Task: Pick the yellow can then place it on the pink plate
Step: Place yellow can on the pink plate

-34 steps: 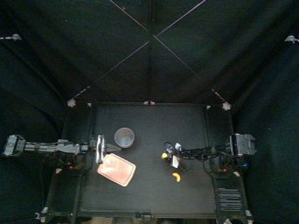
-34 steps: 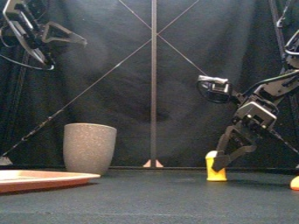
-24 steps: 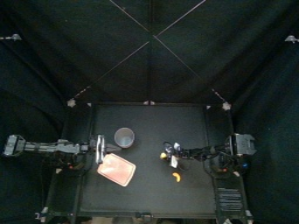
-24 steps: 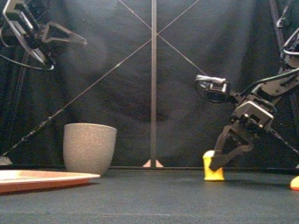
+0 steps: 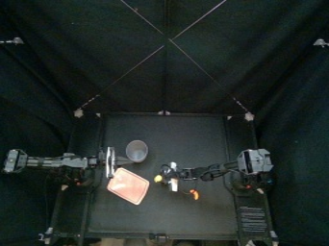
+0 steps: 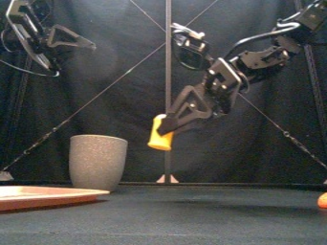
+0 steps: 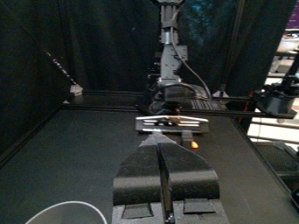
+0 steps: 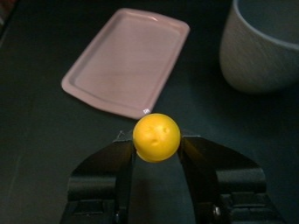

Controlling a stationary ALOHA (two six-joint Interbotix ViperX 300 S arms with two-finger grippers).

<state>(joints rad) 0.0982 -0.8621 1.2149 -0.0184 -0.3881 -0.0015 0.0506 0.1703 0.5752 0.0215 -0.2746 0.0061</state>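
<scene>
Can [image 8: 156,136], yellow, held aloft in right gripper [image 8: 156,145], left gripper [image 7: 165,150] seemingly closed.

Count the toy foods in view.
2: the yellow can, held in the right gripper above the table, and an orange-yellow toy lying on the table's right side. None appears hidden.

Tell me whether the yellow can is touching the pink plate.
Apart. The front view shows the can held by the right gripper, up in the air, with open space down to the plate on the table.
</scene>
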